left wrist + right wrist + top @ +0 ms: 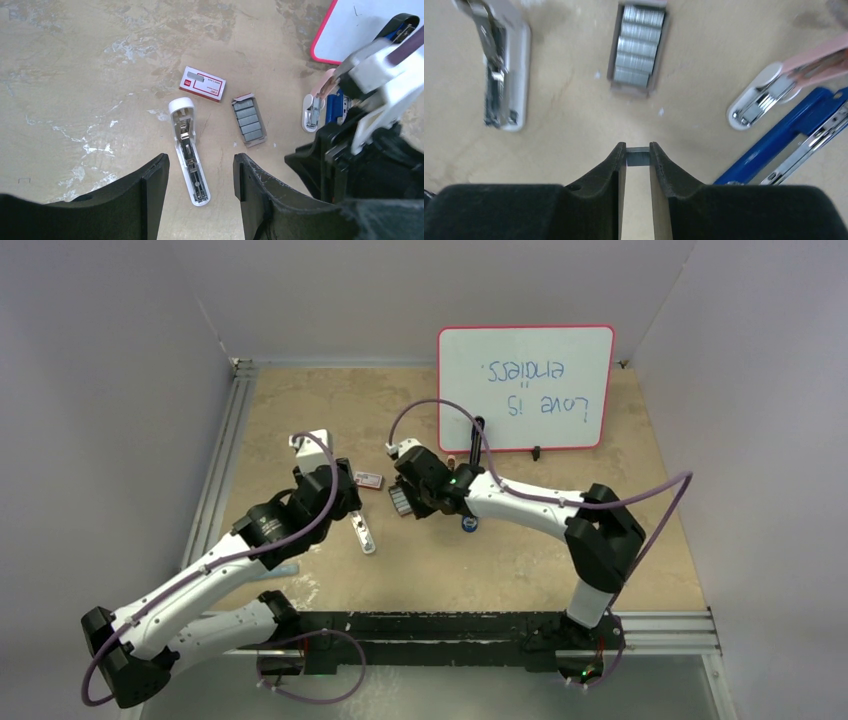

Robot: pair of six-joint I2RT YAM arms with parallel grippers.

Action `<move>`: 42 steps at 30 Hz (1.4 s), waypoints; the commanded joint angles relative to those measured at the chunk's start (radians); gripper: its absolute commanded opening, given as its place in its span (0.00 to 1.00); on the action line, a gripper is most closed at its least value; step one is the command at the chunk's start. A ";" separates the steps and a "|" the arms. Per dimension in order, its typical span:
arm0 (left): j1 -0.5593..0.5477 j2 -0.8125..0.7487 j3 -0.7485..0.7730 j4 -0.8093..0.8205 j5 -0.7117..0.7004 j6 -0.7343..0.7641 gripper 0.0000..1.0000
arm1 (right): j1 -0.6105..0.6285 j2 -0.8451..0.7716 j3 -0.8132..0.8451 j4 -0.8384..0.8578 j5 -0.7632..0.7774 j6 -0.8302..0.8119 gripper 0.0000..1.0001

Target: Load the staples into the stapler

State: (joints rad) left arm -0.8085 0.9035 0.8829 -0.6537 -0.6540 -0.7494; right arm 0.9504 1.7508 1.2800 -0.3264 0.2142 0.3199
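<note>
Staples (639, 47): grey strips stacked side by side in a small open card tray, flat on the tan table (300, 410), mid-field between the two arms. Same tray in the left wrist view, just right of the white stapler (190, 150).

Staple strip (638, 156): one short grey piece pinched crosswise between the fingertips of the right gripper (638, 146). The jaws are drawn in tight on it, off the table and near the tray's near end.

Stapler (774, 145): blue top, lying at a slant to the right of the right gripper, hinged open with the metal channel showing. It is partly hidden behind the right arm in the left wrist view. A pink-and-white stapler (764, 95) lies just beside it, also open.

Left gripper (200, 159): fingers spread wide, holding nothing. The white stapler lies open on the table, magazine up, and shows in the gap between the fingers; no contact seen.

Red-and-white box (202, 83): flat on the table just beyond the white stapler's rounded end, beside the tray.

Whiteboard (525, 387): red-edged, with handwriting, lying at the far side of the table.
</note>
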 commanded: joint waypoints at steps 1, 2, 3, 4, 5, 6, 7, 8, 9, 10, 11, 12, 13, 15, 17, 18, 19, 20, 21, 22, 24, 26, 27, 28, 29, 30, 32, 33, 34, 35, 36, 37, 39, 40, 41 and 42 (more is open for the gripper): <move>-0.006 -0.024 0.022 0.025 0.023 -0.015 0.50 | 0.036 0.014 -0.071 -0.075 -0.045 -0.052 0.25; -0.006 -0.027 0.022 0.027 0.028 -0.014 0.50 | 0.044 0.021 -0.078 -0.072 -0.043 -0.058 0.25; -0.006 -0.029 0.022 0.030 0.031 -0.012 0.50 | 0.055 0.031 -0.083 -0.067 -0.044 -0.062 0.24; -0.006 -0.030 0.023 0.031 0.033 -0.010 0.50 | 0.066 0.041 -0.089 -0.059 -0.043 -0.067 0.24; -0.006 -0.032 0.024 0.031 0.034 -0.010 0.50 | 0.074 0.050 -0.093 -0.050 -0.042 -0.073 0.24; -0.006 -0.035 0.024 0.032 0.034 -0.010 0.50 | 0.081 0.060 -0.095 -0.046 -0.042 -0.078 0.25; -0.007 -0.036 0.024 0.032 0.034 -0.010 0.50 | 0.084 0.070 -0.097 -0.043 -0.041 -0.081 0.25; -0.006 -0.037 0.023 0.032 0.033 -0.010 0.50 | 0.088 0.081 -0.097 -0.041 -0.040 -0.084 0.25; -0.006 -0.039 0.022 0.033 0.033 -0.010 0.50 | 0.090 0.091 -0.097 -0.040 -0.036 -0.089 0.25; -0.006 -0.040 0.022 0.034 0.033 -0.010 0.50 | 0.093 0.100 -0.095 -0.039 -0.030 -0.090 0.25; -0.006 -0.039 0.023 0.034 0.032 -0.009 0.50 | 0.094 0.107 -0.092 -0.040 -0.022 -0.090 0.25; -0.006 -0.039 0.022 0.034 0.032 -0.008 0.50 | 0.094 0.111 -0.089 -0.042 -0.018 -0.092 0.25; -0.006 -0.038 0.023 0.034 0.031 -0.008 0.50 | 0.093 0.114 -0.085 -0.040 -0.015 -0.093 0.26; -0.006 -0.038 0.023 0.034 0.030 -0.009 0.50 | 0.093 0.113 -0.073 -0.046 -0.005 -0.082 0.31; -0.006 -0.037 0.022 0.033 0.028 -0.008 0.51 | 0.094 0.108 -0.059 -0.049 -0.005 -0.061 0.37; -0.006 -0.036 0.022 0.033 0.029 -0.008 0.50 | 0.093 0.101 -0.054 -0.055 -0.002 -0.040 0.41; -0.006 -0.036 0.023 0.032 0.028 -0.008 0.50 | 0.094 0.094 -0.048 -0.065 0.004 -0.012 0.47; -0.006 -0.037 0.024 0.031 0.029 -0.008 0.50 | 0.094 0.087 -0.042 -0.071 0.014 0.016 0.51; -0.006 -0.038 0.024 0.031 0.030 -0.008 0.50 | 0.093 0.079 -0.036 -0.079 0.032 0.054 0.54; -0.006 -0.039 0.022 0.031 0.031 -0.010 0.50 | 0.093 0.073 -0.030 -0.091 0.063 0.106 0.55; -0.006 -0.040 0.022 0.034 0.033 -0.010 0.50 | 0.093 0.063 -0.021 -0.113 0.128 0.201 0.55; -0.006 -0.041 0.021 0.038 0.041 -0.008 0.50 | 0.094 0.068 -0.016 -0.139 0.183 0.300 0.52; -0.006 -0.041 0.021 0.040 0.045 -0.006 0.50 | 0.094 0.073 -0.015 -0.151 0.212 0.346 0.50; -0.007 -0.041 0.021 0.042 0.050 -0.004 0.51 | 0.094 0.080 -0.015 -0.163 0.250 0.386 0.48; -0.006 -0.040 0.021 0.044 0.053 -0.002 0.50 | 0.094 0.088 -0.015 -0.174 0.272 0.419 0.47; -0.006 -0.041 0.021 0.045 0.057 -0.002 0.51 | 0.094 0.095 -0.017 -0.184 0.280 0.440 0.46; -0.006 -0.040 0.020 0.048 0.063 -0.001 0.50 | 0.094 0.102 -0.025 -0.188 0.283 0.464 0.46; -0.006 -0.041 0.019 0.050 0.066 -0.001 0.51 | 0.094 0.100 -0.031 -0.188 0.279 0.474 0.45; -0.006 -0.040 0.018 0.052 0.069 -0.001 0.51 | 0.095 0.096 -0.039 -0.186 0.275 0.482 0.45; -0.006 -0.041 0.018 0.053 0.070 -0.001 0.50 | 0.095 0.092 -0.046 -0.180 0.265 0.480 0.46; -0.006 -0.040 0.016 0.054 0.070 -0.001 0.50 | 0.096 0.086 -0.055 -0.170 0.252 0.472 0.47; -0.006 -0.040 0.017 0.055 0.070 -0.001 0.51 | 0.097 0.081 -0.061 -0.159 0.237 0.466 0.47; -0.006 -0.039 0.017 0.056 0.071 0.000 0.50 | 0.100 0.077 -0.073 -0.144 0.209 0.450 0.48; -0.006 -0.038 0.016 0.057 0.070 0.001 0.50 | 0.103 0.079 -0.077 -0.136 0.199 0.446 0.49; -0.006 -0.038 0.016 0.056 0.070 0.001 0.50 | 0.104 0.080 -0.081 -0.133 0.193 0.444 0.50; -0.006 -0.038 0.017 0.055 0.070 0.001 0.51 | 0.106 0.082 -0.083 -0.132 0.187 0.443 0.50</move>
State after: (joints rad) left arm -0.8085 0.8783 0.8829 -0.6449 -0.5865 -0.7486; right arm 1.0473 1.8580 1.2133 -0.4667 0.4213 0.7433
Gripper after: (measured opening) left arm 0.505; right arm 0.494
